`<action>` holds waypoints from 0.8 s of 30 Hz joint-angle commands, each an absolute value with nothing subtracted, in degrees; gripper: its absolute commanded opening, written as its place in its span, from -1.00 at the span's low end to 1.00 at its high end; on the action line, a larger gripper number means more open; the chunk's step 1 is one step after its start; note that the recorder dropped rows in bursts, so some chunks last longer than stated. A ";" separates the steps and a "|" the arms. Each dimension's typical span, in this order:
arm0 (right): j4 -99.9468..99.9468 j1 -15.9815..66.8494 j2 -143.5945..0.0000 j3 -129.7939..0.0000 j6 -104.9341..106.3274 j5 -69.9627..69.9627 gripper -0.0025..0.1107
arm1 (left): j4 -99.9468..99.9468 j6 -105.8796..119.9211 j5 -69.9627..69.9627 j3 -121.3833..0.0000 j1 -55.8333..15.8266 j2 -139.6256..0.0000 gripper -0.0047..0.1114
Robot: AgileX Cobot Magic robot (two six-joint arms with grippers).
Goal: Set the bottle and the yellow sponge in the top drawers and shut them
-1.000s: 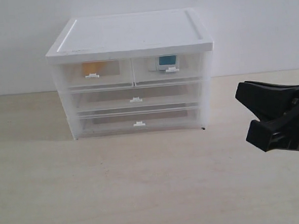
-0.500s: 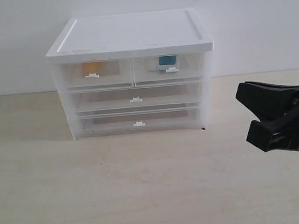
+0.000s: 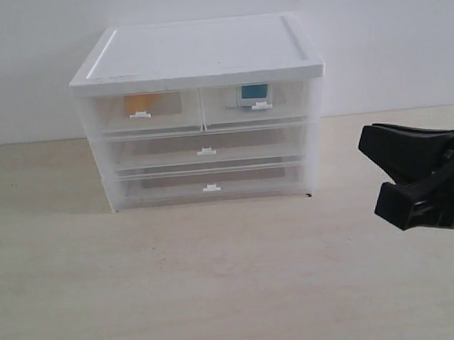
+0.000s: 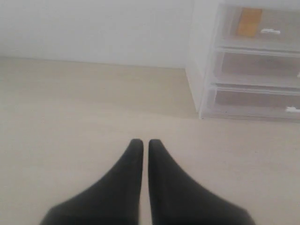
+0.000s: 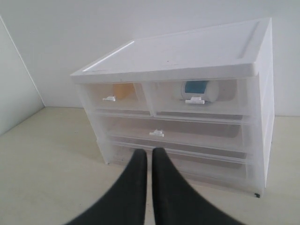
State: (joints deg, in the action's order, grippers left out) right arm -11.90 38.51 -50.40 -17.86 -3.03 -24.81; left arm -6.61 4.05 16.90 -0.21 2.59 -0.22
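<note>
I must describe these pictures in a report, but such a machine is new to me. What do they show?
This is a robot with two arms. One camera stands off the arms; two sit on the wrists, each looking along its black two-fingered tool. The left tool and the right tool are shut and empty. On the pale wooden table stands a translucent white plastic drawer cabinet. Its two small top drawers look closed: the yellow-orange foam sponge lies in the left one, the small white bottle with a teal label in the right.

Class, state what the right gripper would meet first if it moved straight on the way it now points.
Probably the front of the drawer unit, around its lower drawers; depth is unclear.
</note>
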 commanded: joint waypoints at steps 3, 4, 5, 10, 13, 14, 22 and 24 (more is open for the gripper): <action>-11.64 38.25 -49.86 -17.82 -2.57 -25.20 -0.96 | -3.33 3.25 16.72 0.00 2.76 0.00 -0.85; -11.64 38.25 -49.86 -17.82 -2.57 -25.20 -0.96 | -3.33 3.25 16.72 0.00 2.76 0.00 -0.85; -11.64 38.25 -49.86 -17.82 -2.57 -25.20 -0.96 | -3.33 3.25 16.72 0.00 2.76 0.00 -0.85; -11.64 38.25 -49.86 -17.82 -2.57 -25.20 -0.96 | -3.33 3.25 16.72 0.00 2.76 0.00 -0.85; -11.64 38.25 -49.86 -17.82 -2.57 -25.20 -0.96 | -3.33 3.25 16.72 0.00 2.76 0.00 -0.85; -11.64 38.25 -49.86 -17.82 -2.57 -25.20 -0.96 | -3.33 3.25 16.72 0.00 2.76 0.00 -0.85; -13.10 38.36 -49.86 -17.82 10.25 -28.02 -0.96 | -3.33 3.25 16.72 0.00 2.76 0.00 -0.85; -13.89 36.67 -47.71 -17.82 10.40 -24.34 -0.96 | -3.33 3.25 16.72 0.00 2.76 0.00 -0.85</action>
